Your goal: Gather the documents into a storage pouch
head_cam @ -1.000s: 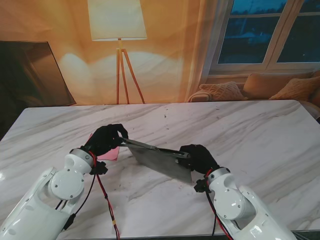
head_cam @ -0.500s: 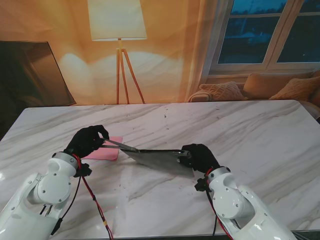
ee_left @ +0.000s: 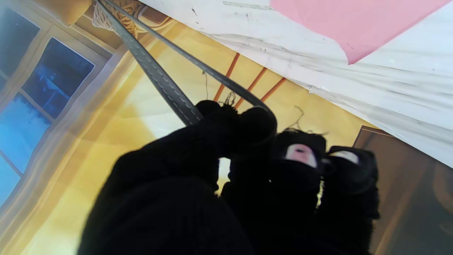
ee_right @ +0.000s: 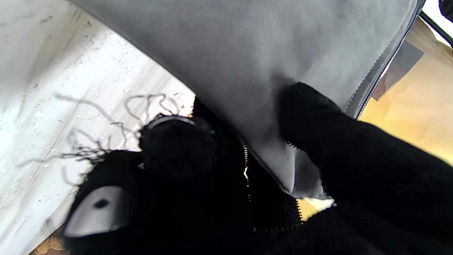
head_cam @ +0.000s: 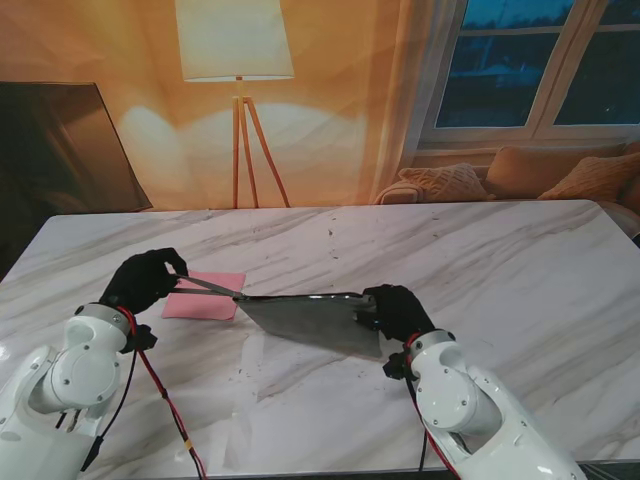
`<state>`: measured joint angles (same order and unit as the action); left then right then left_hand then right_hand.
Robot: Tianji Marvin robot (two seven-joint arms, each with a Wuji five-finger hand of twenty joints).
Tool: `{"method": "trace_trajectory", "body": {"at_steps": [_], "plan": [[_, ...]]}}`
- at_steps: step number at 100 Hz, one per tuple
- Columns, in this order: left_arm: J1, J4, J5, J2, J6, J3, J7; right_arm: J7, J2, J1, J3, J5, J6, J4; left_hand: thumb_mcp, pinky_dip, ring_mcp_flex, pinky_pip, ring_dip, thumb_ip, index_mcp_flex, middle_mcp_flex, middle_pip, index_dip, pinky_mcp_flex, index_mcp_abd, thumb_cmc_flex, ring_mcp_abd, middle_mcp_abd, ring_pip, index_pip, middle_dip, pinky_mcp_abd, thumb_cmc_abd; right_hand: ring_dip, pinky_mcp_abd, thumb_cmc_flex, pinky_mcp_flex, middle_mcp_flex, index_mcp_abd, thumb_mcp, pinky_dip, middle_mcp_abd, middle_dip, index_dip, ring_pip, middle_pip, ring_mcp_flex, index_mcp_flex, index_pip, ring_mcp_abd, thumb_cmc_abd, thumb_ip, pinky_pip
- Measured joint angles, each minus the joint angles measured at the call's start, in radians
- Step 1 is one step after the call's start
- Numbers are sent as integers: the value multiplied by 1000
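the grey pouch [head_cam: 312, 320] hangs above the marble worktop [head_cam: 520, 270], stretched between both hands. the right hand [head_cam: 398, 312] is clamped on its right corner, thumb pressed on the fabric in the wrist view. the left hand [head_cam: 146, 280] is closed on the zip strip [head_cam: 210, 288] at the pouch's left end, pulled taut. a pink sheet [head_cam: 204, 301] lies flat on the worktop under that strip, just right of the left hand.

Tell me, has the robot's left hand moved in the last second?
Yes. The left hand has drawn leftward, pulling the pouch's zipper strip; it was over the pink paper and is now past that sheet's left edge.
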<state>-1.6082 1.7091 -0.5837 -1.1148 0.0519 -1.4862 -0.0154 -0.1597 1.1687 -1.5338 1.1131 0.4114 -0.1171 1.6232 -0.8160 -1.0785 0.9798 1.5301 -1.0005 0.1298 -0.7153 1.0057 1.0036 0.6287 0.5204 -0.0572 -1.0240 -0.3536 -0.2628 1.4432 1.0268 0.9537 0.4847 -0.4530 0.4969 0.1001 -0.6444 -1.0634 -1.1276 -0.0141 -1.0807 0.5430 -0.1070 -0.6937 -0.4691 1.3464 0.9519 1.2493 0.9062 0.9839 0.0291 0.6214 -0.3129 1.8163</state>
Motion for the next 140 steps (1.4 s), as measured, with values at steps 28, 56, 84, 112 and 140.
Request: {"method": "trace_trajectory", "body": {"at_steps": [28, 56, 84, 112, 140], "plan": [[0, -3, 7, 7, 8, -7, -11, -7, 3, 3, 1, -10, -5, 0, 39, 32, -97, -95, 28, 0, -1, -2, -106, -22, -120, -2, -13, -16, 0, -170, -44, -8, -26, 1, 0, 0, -11, -3, -8, 0, -3, -8, 0, -7, -5, 8, -1, 2, 1, 14, 0, 0, 0, 0], [-16, 10, 38, 17, 8, -8, -79, -8, 3, 1, 2, -15, -6, -3, 21, 161, -254, -214, 74, 0, 17, -89, -316, -59, -278, -52, 133, -43, -33, -416, -136, -38, -57, -17, -7, 0, -10, -3, -8, 8, -12, -9, 0, -11, -5, 8, -1, 2, 1, 14, 0, 0, 1, 0], [-72, 49, 11, 36, -68, -42, -167, -18, 3, -2, 1, -25, -6, -5, 51, 334, -520, -515, 241, -46, 95, -378, -578, -37, -495, -59, 352, -38, -10, -841, -421, -342, -147, 29, -7, 0, -10, -3, -8, 8, -21, -9, 0, -11, -1, 8, -3, 1, 1, 14, 1, 0, 1, 0], [-104, 82, 28, 41, -75, -51, -180, -25, 5, -6, 2, -33, 6, -5, 147, 351, -603, -721, 340, -57, 204, -500, -699, -173, -555, -65, 393, 0, 4, -1051, -685, -445, -168, 68, -7, 0, -10, 1, -8, 8, -21, -9, 0, -11, 6, 8, -7, 1, 1, 14, 1, 0, 1, 0], [-74, 72, 49, 57, -55, -5, -251, -27, 5, -15, 2, -33, 17, -5, 182, 354, -690, -862, 416, -60, 344, -620, -784, -230, -579, -63, 400, 33, 30, -1185, -833, -519, -189, 79, -7, 0, -11, 10, -8, 8, -21, -9, 0, -10, 7, 8, -7, 0, 1, 14, 2, -9, 2, 0]]}}
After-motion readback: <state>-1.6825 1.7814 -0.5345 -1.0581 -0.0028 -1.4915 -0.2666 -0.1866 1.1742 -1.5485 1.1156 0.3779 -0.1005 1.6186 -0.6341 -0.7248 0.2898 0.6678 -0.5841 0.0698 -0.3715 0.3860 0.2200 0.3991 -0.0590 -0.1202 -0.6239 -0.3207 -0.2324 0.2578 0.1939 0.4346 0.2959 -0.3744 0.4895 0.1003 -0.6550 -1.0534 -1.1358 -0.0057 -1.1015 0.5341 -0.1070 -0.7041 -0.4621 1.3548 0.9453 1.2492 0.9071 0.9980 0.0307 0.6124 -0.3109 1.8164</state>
